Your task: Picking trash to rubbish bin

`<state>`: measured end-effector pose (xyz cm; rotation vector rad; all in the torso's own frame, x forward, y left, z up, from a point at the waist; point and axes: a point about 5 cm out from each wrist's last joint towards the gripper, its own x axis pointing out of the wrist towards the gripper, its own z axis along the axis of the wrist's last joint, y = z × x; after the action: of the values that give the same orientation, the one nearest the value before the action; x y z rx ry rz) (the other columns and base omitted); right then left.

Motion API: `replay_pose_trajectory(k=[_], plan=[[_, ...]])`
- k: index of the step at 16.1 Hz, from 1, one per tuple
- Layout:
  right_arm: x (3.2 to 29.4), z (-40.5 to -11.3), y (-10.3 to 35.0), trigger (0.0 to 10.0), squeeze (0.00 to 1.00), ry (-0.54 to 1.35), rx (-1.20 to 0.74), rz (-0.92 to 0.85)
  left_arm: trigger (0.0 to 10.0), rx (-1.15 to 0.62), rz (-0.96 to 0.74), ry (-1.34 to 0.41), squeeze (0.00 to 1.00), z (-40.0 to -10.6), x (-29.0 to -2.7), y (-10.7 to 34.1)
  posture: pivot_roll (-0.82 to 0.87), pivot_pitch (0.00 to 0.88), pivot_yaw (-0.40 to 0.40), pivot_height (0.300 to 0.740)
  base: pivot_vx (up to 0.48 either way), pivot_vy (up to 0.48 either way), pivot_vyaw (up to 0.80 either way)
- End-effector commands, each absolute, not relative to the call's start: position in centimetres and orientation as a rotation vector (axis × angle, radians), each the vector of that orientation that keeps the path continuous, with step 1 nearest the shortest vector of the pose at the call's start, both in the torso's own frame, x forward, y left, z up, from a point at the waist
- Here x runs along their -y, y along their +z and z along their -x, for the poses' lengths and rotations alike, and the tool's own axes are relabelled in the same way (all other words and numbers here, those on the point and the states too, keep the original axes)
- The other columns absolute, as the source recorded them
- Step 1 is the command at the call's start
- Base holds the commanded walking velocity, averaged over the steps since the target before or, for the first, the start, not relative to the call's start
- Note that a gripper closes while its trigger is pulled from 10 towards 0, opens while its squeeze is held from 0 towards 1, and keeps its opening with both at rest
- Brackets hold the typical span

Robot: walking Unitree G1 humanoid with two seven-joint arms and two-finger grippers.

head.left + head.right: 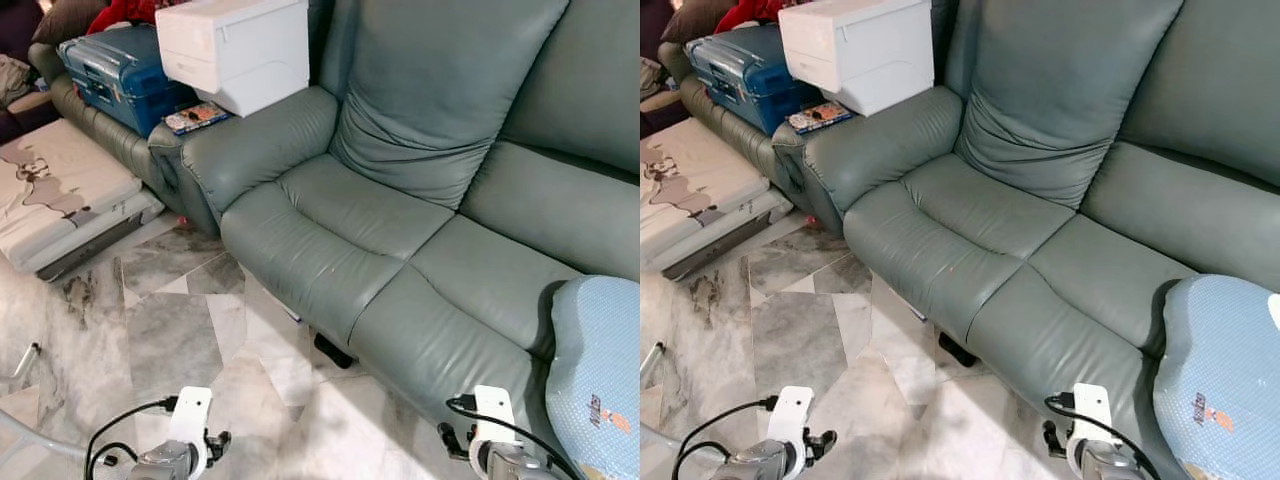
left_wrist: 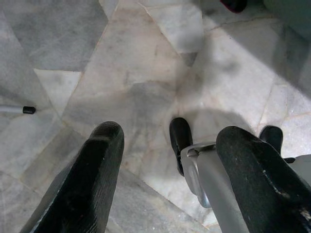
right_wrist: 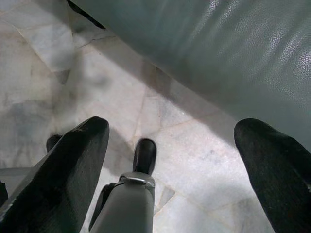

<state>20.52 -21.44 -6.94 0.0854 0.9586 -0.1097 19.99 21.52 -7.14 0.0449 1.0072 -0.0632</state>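
Note:
Both arms hang low at my sides over the marble floor [image 1: 190, 330]. My left gripper [image 2: 170, 136] is open, its two black fingers spread above bare tiles, with nothing between them. My right gripper [image 3: 174, 127] is open too and hangs close to the front edge of the grey-green sofa [image 3: 218, 53], holding nothing. The wrists, left [image 1: 188, 425] and right [image 1: 492, 415], sit at the bottom of the head views. A small black object [image 1: 333, 350] lies on the floor at the sofa's base; I cannot tell what it is.
The sofa [image 1: 400, 230] fills the right half. A white box [image 1: 235, 45] and a booklet [image 1: 195, 117] rest on its armrest, beside a blue suitcase [image 1: 120, 70]. A folded mattress [image 1: 60, 195] lies left, a light blue cushion [image 1: 600, 370] right. A thin metal leg [image 1: 25, 360] stands far left.

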Motion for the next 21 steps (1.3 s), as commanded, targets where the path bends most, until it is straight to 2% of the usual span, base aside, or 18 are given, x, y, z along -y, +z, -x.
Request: replay_pose_trajectory(k=[1,7,21], plan=[[21.19,-20.41,-7.07,10.0,0.0,-0.104,-0.97,-0.079,10.0,-1.018,-0.042,-0.05,0.0,-19.73,-22.0,-7.18,0.01,0.042,0.036,0.74,0.0,0.48,0.0],[21.19,-20.42,-7.06,10.0,0.0,-0.106,-0.971,-0.077,10.0,-1.019,-0.05,-0.055,0.0,-19.76,-22.0,-7.16,0.01,0.045,0.035,0.74,0.0,0.48,0.0],[21.17,-20.5,-7.04,10.0,0.0,-0.107,-0.977,-0.069,10.0,-1.015,-0.078,-0.076,0.0,-19.95,-22.04,-7.04,0.01,0.047,0.037,0.74,0.0,0.0,0.0]])
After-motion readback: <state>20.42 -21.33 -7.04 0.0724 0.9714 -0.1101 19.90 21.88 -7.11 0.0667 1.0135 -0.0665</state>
